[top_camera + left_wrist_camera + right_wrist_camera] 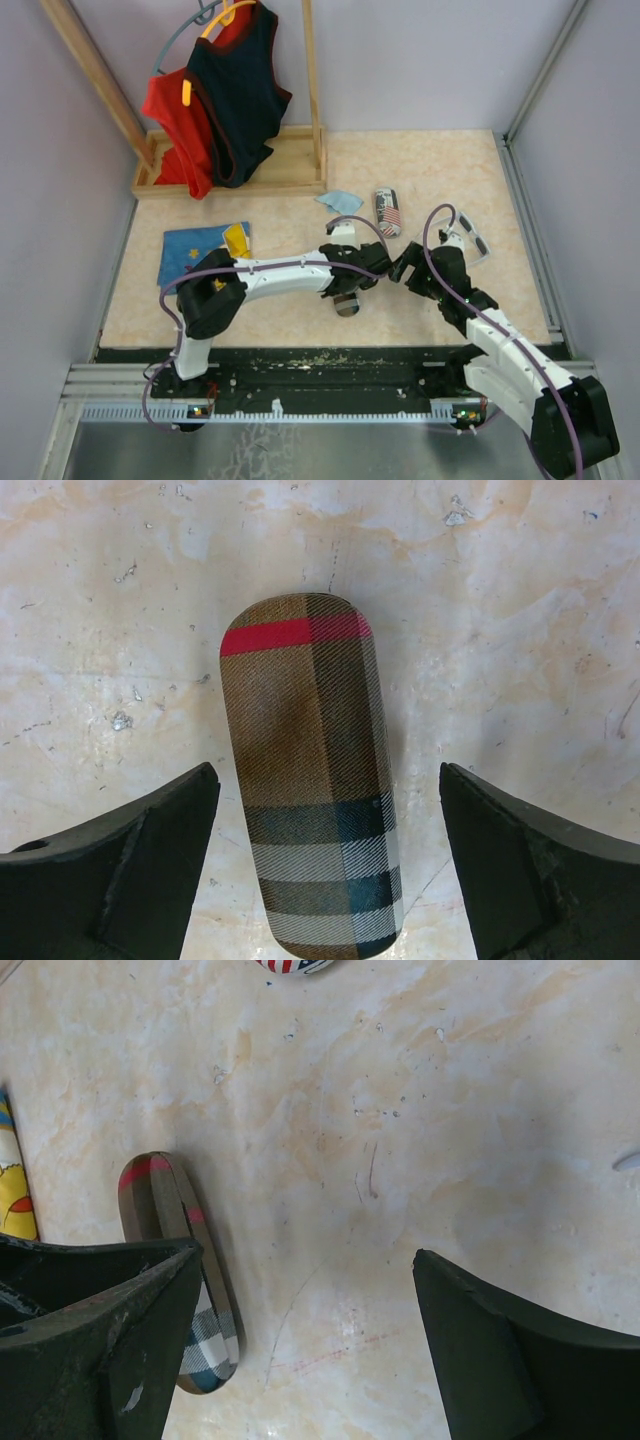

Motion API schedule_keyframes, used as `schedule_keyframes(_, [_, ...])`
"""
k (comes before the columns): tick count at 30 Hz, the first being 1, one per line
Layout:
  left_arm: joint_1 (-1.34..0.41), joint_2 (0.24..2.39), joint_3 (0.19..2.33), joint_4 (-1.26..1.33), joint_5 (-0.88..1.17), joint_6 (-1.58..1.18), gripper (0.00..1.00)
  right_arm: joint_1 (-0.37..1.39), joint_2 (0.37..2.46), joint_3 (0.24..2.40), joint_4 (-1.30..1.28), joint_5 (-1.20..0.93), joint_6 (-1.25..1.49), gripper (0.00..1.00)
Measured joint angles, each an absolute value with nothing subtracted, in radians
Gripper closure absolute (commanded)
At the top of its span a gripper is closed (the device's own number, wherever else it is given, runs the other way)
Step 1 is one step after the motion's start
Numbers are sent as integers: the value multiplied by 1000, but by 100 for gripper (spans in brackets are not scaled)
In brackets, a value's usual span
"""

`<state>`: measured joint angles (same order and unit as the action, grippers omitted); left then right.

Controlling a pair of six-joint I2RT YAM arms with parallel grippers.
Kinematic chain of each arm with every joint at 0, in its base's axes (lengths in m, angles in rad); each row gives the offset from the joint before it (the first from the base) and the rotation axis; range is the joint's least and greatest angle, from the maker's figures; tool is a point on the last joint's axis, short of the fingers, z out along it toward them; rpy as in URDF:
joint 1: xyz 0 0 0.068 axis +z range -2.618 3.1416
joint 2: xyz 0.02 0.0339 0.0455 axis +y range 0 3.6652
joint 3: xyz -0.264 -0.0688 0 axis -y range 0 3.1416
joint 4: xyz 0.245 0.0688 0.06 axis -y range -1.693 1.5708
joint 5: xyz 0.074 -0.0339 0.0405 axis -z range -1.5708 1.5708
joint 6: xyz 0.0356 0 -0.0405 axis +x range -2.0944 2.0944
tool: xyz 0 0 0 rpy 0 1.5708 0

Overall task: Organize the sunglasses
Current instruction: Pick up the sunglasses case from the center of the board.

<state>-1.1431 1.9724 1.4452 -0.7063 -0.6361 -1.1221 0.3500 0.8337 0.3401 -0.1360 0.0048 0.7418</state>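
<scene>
Sunglasses with a white-grey frame (477,243) lie on the tabletop (450,170) toward its right side, just beyond the right arm (500,345) and close to its wrist. The right gripper (307,1255) hangs wide open and empty above bare tabletop. Just to its left, the left gripper (325,775) is spread wide astride the plaid case (300,730), with a gap on either side. A flag-print case (388,210) and a light-blue cloth (340,202) lie farther back.

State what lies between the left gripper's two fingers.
The plaid case lies on the table between the open left gripper's fingers, touching neither; left wrist view shows it.
</scene>
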Motion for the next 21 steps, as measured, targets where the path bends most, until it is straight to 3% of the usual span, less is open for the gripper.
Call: schedule_keyframes(21, [-1143, 2022, 1467, -733, -617, -1131, 39, 350, 833, 340, -138, 2, 707, 14])
